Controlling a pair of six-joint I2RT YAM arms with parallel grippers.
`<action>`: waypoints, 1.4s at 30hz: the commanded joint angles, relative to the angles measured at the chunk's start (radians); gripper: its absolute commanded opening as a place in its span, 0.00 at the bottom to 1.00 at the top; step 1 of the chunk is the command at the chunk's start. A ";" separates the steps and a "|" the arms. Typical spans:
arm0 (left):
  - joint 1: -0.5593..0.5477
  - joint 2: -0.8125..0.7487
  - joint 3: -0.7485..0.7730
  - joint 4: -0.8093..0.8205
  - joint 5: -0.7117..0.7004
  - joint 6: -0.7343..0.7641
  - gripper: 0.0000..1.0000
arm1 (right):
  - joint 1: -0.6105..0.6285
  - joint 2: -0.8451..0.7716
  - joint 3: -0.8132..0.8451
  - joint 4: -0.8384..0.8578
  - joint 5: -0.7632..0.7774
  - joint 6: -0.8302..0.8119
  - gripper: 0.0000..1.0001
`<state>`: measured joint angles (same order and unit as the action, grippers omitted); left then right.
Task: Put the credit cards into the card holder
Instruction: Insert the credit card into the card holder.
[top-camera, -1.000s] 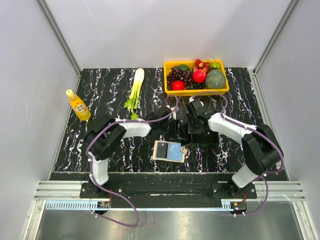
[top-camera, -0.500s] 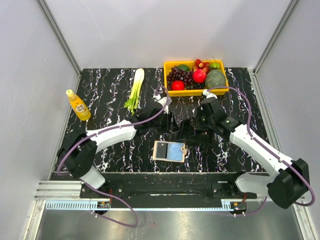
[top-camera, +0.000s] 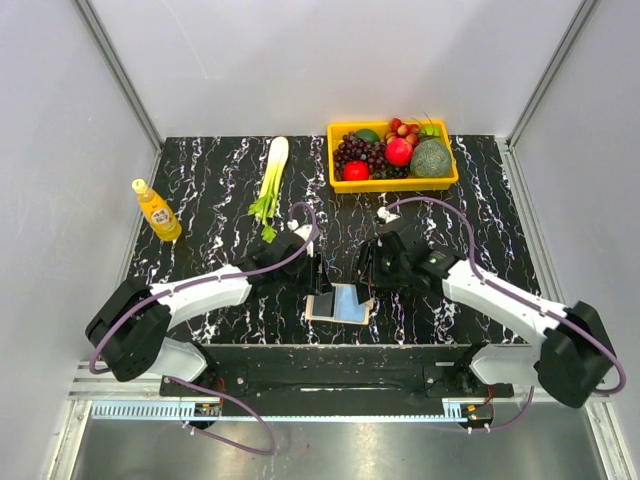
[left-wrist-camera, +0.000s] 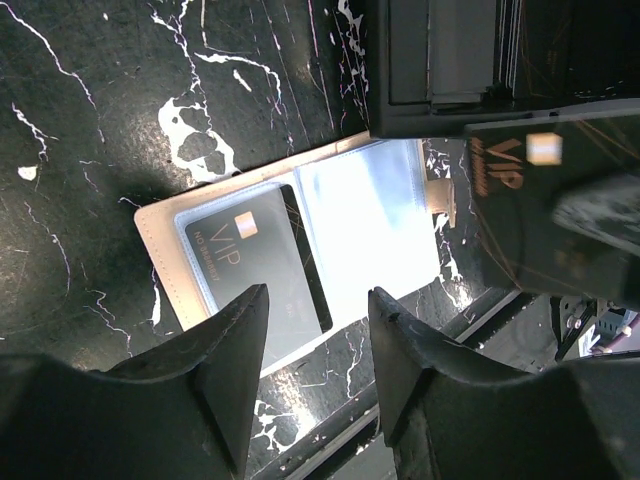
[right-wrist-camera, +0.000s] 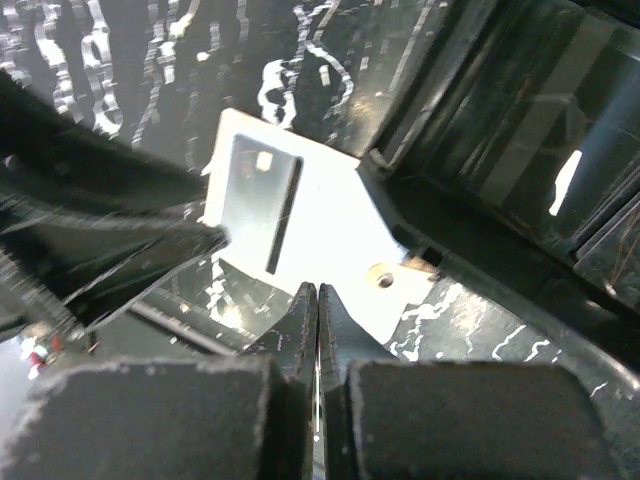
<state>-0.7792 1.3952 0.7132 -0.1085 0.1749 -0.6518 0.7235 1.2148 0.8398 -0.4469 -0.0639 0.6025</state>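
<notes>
Closest to the two arm bases there's exactly one card holder (top-camera: 347, 304) (left-wrist-camera: 365, 220) (right-wrist-camera: 330, 230). It lies open and flat on the black marble table (top-camera: 200, 180), near the front edge. You can see its beige rim, and the little clasp tab (left-wrist-camera: 440, 195) (right-wrist-camera: 385, 277) pokes out on the right side.

I count two cards. The first card (left-wrist-camera: 255, 260) (right-wrist-camera: 262, 195), dark with VIP on it, sits in the holder's left pocket. The right half is just a light blue panel. The second card (left-wrist-camera: 520, 210) is also a dark VIP one. It's up off the table, just right of the holder, pinched in the right gripper (top-camera: 368, 282) (right-wrist-camera: 318, 300), whose fingers are clenched flat together on it.

The left gripper (top-camera: 320, 280) (left-wrist-camera: 318, 300) hangs right over the holder's left half, with its fingers spread and nothing between them.

Further back:
- one orange-yellow bottle (top-camera: 157, 210) standing at the left edge
- one green-and-white stalk vegetable (top-camera: 270, 180) lying down
- one yellow basket (top-camera: 400, 184) at the far side

In the basket I make out:
- one bunch of dark grapes (top-camera: 358, 150)
- two red fruits
- one netted green melon (top-camera: 432, 158)
- some small bits I can't count
</notes>
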 joint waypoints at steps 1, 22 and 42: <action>0.001 -0.028 -0.009 0.041 0.000 -0.005 0.49 | 0.005 0.096 0.016 0.063 0.110 0.005 0.00; -0.018 -0.006 -0.029 0.050 0.015 -0.005 0.48 | -0.002 -0.172 -0.099 -0.017 0.133 0.169 0.00; -0.026 0.030 -0.058 0.059 0.012 -0.014 0.45 | 0.079 -0.011 -0.180 0.082 0.197 0.241 0.00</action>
<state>-0.7998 1.4040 0.6563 -0.0921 0.1814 -0.6628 0.7956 1.2076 0.6807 -0.3866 0.0975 0.8276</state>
